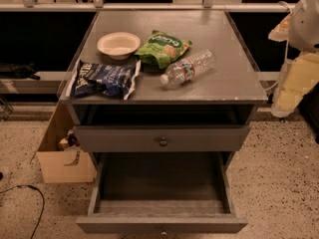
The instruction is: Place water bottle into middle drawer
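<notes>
The water bottle (187, 67) lies on its side on the grey cabinet top (224, 34), white cap toward the front left, next to a green bag. The middle drawer (162, 193) is pulled open below, its deep grey box bare. My gripper (295, 86) is at the right edge of the view, beside the cabinet's right side well above top height. It is well apart from the bottle and nothing shows in it.
A white bowl (118, 45), a green snack bag (162, 49) and a dark blue chip bag (104, 78) also lie on the top. A shallower drawer front with a dark knob (163, 141) is closed above the open drawer. A cardboard box (62, 158) stands on the floor at the left.
</notes>
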Robot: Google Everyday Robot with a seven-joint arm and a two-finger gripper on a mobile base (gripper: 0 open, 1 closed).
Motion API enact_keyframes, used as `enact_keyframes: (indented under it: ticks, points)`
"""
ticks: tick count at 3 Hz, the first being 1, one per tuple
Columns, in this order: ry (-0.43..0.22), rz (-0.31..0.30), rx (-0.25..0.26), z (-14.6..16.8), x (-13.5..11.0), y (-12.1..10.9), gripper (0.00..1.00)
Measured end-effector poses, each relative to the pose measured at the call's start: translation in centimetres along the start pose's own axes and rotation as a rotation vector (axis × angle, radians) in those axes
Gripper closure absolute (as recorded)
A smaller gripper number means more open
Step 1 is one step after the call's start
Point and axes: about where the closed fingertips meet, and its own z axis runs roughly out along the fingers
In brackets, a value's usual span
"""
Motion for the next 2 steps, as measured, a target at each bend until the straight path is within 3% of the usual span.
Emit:
enact_keyframes:
  ticks: [2]
  points:
    - [-0.015, -0.090, 0.011, 1.4, -2.0, -7.3, 0.00]
